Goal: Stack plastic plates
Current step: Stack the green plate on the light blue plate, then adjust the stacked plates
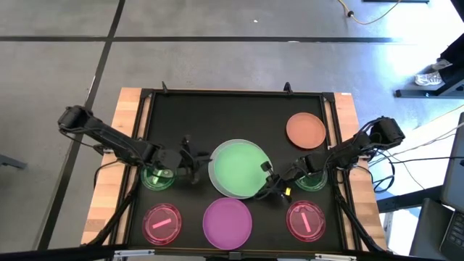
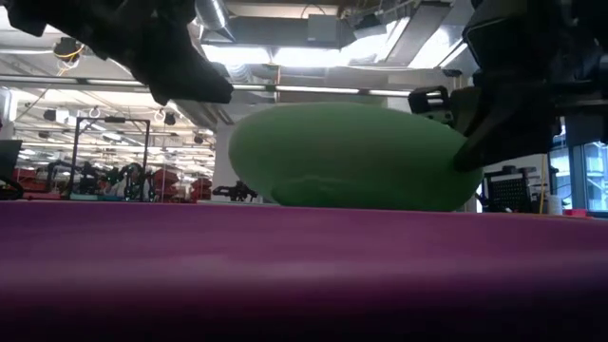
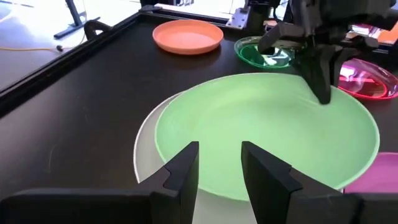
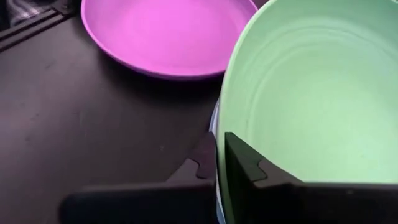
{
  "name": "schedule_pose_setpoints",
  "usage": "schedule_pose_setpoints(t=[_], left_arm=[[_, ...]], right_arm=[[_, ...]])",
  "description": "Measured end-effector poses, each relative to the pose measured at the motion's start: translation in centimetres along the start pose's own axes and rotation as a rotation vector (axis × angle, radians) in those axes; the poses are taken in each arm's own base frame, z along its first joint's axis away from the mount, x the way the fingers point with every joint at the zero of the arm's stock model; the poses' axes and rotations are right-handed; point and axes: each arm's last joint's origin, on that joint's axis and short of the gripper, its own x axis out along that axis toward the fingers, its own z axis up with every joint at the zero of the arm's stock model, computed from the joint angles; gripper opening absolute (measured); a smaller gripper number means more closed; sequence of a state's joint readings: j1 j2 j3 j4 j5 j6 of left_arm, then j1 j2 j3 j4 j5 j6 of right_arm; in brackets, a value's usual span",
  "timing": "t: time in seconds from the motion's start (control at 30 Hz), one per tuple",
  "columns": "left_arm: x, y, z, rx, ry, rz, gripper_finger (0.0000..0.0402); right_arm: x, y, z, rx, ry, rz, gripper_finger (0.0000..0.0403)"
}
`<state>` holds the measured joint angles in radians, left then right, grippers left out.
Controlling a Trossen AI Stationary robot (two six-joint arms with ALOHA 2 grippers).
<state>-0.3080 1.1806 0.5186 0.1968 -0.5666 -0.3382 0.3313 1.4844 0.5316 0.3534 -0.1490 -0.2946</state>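
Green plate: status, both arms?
Right end effector shut on green plate rim, over white plate. Left end effector open, beside the opposite rim. Magenta plate close by.

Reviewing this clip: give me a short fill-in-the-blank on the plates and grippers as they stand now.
1. The right gripper grips the rim of the large ____ plate.
2. The left gripper faces that plate with its fingers ____.
3. The orange plate holds ____ other plates.

Missing words: green; open; no
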Motion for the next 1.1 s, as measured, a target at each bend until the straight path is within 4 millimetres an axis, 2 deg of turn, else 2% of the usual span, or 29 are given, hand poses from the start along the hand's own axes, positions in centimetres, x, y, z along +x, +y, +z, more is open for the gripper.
schedule_pose_setpoints(t=[0.17, 0.63, 1.1], left_arm=[[0.5, -0.2, -0.3, 0.009, 0.005, 0.001, 0.0114], [0.6, -0.3, -0.3, 0.004, -0.004, -0.003, 0.0114], [0.6, -0.3, -0.3, 0.007, -0.001, -0.002, 0.0114]], right_arm=[[0.1, 0.0, 0.0, 0.03, -0.008, 0.001, 0.0026], [0.1, -0.1, 0.0, 0.08, 0.002, -0.029, 0.0111], [-2.3, -0.3, 1.3, 0.049, -0.012, -0.094, 0.0118]])
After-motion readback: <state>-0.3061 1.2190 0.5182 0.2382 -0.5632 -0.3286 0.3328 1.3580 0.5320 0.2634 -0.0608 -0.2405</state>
